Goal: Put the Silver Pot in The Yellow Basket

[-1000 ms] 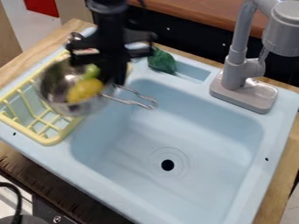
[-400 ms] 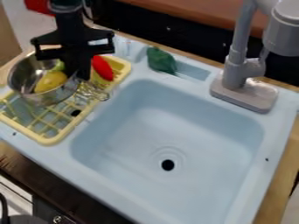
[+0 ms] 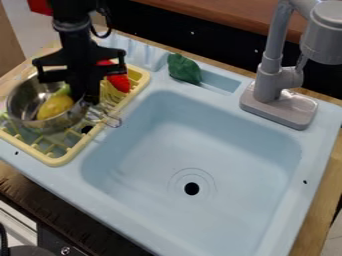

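Red toy [image 3: 120, 83] near silver pot [image 3: 48, 124] | yellow basket [image 3: 61, 160] below | green toy [image 3: 184, 69] beside basin [image 3: 153, 150] | gripper [image 3: 87, 101] clamping pot

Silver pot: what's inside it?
Silver pot holds a yellow lemon-like item and part of something green. The gripper covers the pot's right side; anything behind it can't be seen.

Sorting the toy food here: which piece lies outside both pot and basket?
The dark green one, by the narrow recess; the yellow one and light green one are in the silver pot, the red one in the yellow basket.
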Robot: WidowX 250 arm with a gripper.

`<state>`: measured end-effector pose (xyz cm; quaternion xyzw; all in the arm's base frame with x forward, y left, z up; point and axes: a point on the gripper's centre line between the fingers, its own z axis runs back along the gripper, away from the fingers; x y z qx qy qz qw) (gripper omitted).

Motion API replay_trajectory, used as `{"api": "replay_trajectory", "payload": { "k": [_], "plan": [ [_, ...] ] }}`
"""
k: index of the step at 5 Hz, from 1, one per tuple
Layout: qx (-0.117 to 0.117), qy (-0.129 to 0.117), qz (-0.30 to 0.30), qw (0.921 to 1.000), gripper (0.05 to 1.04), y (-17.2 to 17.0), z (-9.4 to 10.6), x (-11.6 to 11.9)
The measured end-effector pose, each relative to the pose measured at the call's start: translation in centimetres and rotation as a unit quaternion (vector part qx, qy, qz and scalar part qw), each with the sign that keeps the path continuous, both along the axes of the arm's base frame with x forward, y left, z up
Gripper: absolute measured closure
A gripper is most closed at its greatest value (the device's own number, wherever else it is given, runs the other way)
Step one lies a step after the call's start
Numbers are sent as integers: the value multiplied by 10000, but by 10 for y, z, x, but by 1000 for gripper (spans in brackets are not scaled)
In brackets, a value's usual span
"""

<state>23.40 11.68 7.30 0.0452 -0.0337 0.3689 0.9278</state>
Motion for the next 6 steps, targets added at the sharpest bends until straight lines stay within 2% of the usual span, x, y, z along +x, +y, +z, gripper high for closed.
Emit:
{"api": "replay_trajectory", "payload": {
  "k": [2,3,4,5,6],
  "plan": [
    [-28,50,98,9999,1023,0,-9,-8],
    [63,-30,161,9998,1023,-1,-10,-5],
    [186,-57,38,9998,999,-7,-23,-10],
    [160,22,175,9997,841,-8,-26,-12],
    [140,68,208,9997,585,-8,-27,-13]
  ]
}}
